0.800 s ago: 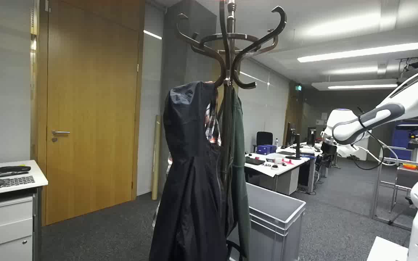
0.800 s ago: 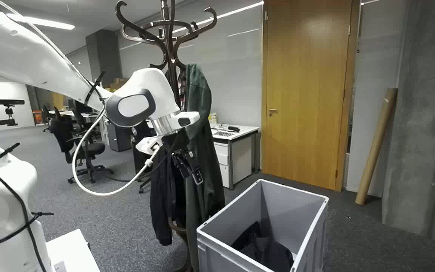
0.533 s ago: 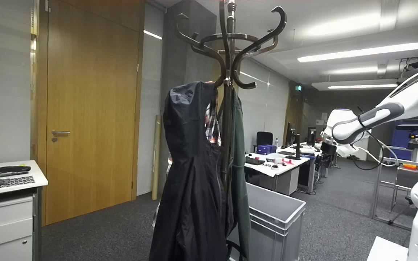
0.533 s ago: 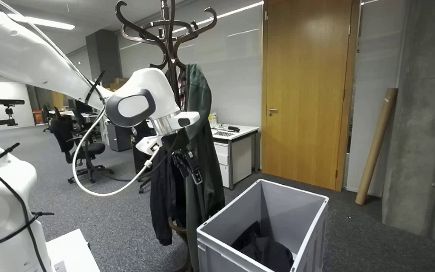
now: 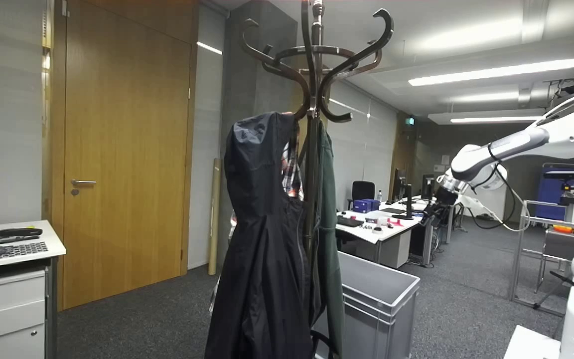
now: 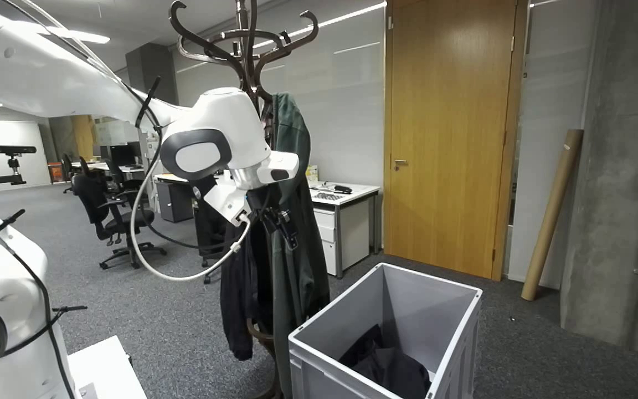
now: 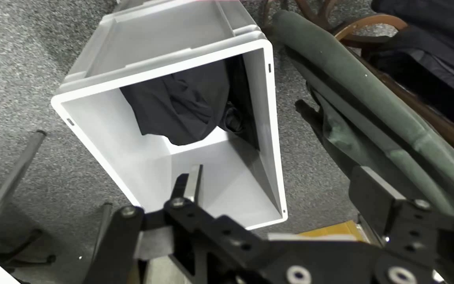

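My gripper (image 7: 278,173) stands open with nothing between its fingers; the two pads are wide apart in the wrist view. A grey bin (image 7: 276,130) lies below and beyond it, with dark cloth (image 7: 183,106) crumpled at one end inside. The same bin (image 6: 430,288) and dark cloth (image 6: 391,368) show in an exterior view. A green garment (image 7: 337,47) hangs to the right in the wrist view, behind one finger; whether they touch I cannot tell. On the coat stand (image 5: 317,75) hang that green garment (image 5: 329,224) and a black hooded jacket (image 5: 262,224).
A wooden door (image 6: 452,138) and a leaning cardboard tube (image 6: 551,216) stand behind the bin. A white desk (image 6: 346,194) with drawers is behind the coat stand. Office chairs (image 6: 111,221) are further back. A metal trolley (image 5: 541,249) stands beyond the arm.
The arm has moved and the hand has tilted: the gripper sits higher in one exterior view and further left in another. The bin, cloth and hanging garments look unchanged.
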Robot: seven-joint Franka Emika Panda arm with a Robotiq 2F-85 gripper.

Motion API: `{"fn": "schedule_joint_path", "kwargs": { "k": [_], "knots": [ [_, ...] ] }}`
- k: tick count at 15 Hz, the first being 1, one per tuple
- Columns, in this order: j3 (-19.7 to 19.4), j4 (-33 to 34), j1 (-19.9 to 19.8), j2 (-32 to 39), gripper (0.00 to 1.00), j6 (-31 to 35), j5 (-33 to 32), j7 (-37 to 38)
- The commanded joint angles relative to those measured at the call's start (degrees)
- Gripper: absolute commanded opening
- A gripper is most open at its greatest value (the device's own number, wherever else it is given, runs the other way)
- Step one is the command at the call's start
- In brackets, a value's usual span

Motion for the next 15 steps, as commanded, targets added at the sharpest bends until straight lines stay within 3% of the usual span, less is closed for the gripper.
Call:
{"fn": "schedule_joint_path", "kwargs": {
  "k": [1, 9, 15],
  "knots": [
    [-3.06, 4.95, 3.89, -0.02, 1.0, -3.6, 7.06, -6.69],
    [-2.94, 10.94, 9.41, -1.59, 1.0, -4.63, 14.57, -18.64],
    [-1.15, 10.3, 8.18, -0.92, 1.0, -3.83, 13.4, -16.92]
  ]
}}
